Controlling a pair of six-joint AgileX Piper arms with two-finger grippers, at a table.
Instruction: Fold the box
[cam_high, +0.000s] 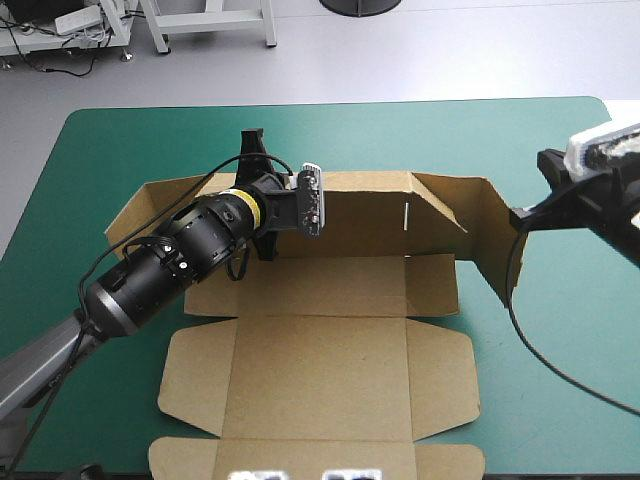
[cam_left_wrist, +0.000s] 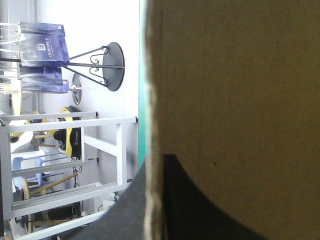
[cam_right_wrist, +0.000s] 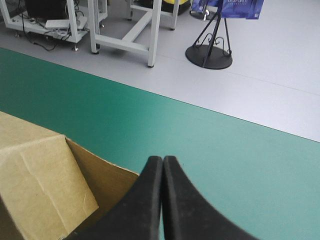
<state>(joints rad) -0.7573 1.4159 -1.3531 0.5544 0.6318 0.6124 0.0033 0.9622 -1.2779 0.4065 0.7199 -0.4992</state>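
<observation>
The brown box (cam_high: 320, 370) lies in the middle of the teal-green cover, its far wall and right side wall raised, its near panels and flaps flat. My left gripper (cam_high: 254, 165) sits on the top edge of the far wall, left of its middle. In the left wrist view this gripper (cam_left_wrist: 154, 162) is shut on the box (cam_left_wrist: 235, 75), one black finger on each face of the board. My right gripper (cam_high: 517, 213) is shut and hangs in the air just outside the right wall. In the right wrist view its fingertips (cam_right_wrist: 162, 159) meet with nothing between them, the box (cam_right_wrist: 40, 170) beside them.
Bare teal-green cover (cam_high: 100, 150) surrounds the box on the left, far and right sides. The near flaps reach almost to the table's front edge. A slot (cam_high: 406, 215) shows in the far wall toward its right end.
</observation>
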